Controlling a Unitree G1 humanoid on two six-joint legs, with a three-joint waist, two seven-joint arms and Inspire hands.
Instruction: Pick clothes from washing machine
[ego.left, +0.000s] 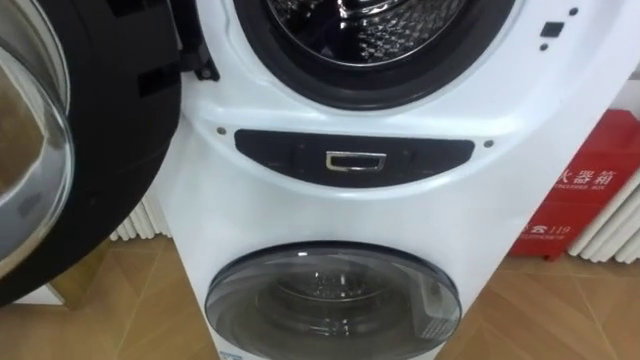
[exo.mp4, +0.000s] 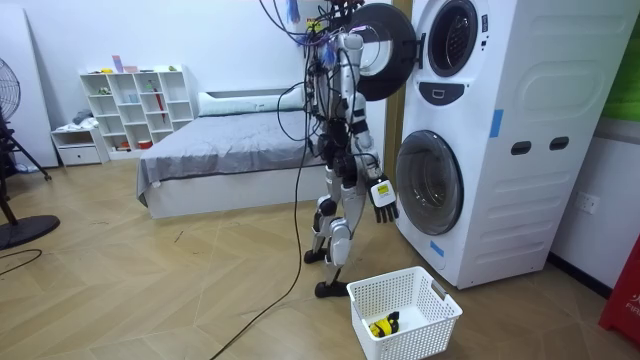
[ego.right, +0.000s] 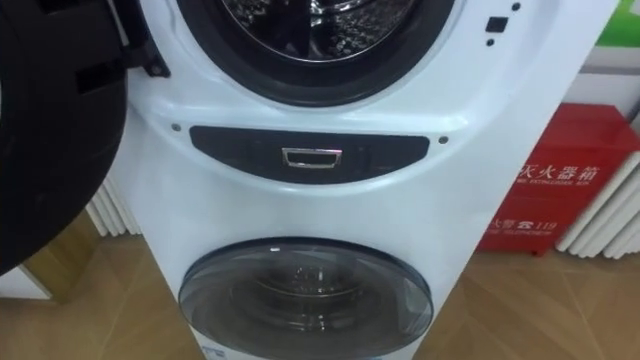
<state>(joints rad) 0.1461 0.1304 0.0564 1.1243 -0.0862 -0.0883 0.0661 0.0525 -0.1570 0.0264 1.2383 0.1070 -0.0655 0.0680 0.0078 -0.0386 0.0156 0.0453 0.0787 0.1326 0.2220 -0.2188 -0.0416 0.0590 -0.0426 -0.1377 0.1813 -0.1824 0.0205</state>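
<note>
I stand in front of a white stacked washing machine (ego.left: 400, 200). Its upper round black door (ego.left: 90, 130) is swung open to my left, and the bare metal drum (ego.left: 385, 25) shows inside with no cloth in sight. The lower glass door (ego.left: 333, 300) is closed. In the room view my right hand (exo.mp4: 383, 196) hangs low beside my thigh with its fingers relaxed and empty. A white plastic basket (exo.mp4: 432, 305) stands on the floor by my feet, with a small yellow and black thing (exo.mp4: 383, 325) lying in it.
A red box (ego.left: 585, 190) stands against the wall right of the machine, with a white radiator (ego.left: 625, 230) beside it. Behind me are a bed (exo.mp4: 230, 150), a white shelf (exo.mp4: 135, 105) and a fan (exo.mp4: 8, 95). The floor is wooden parquet.
</note>
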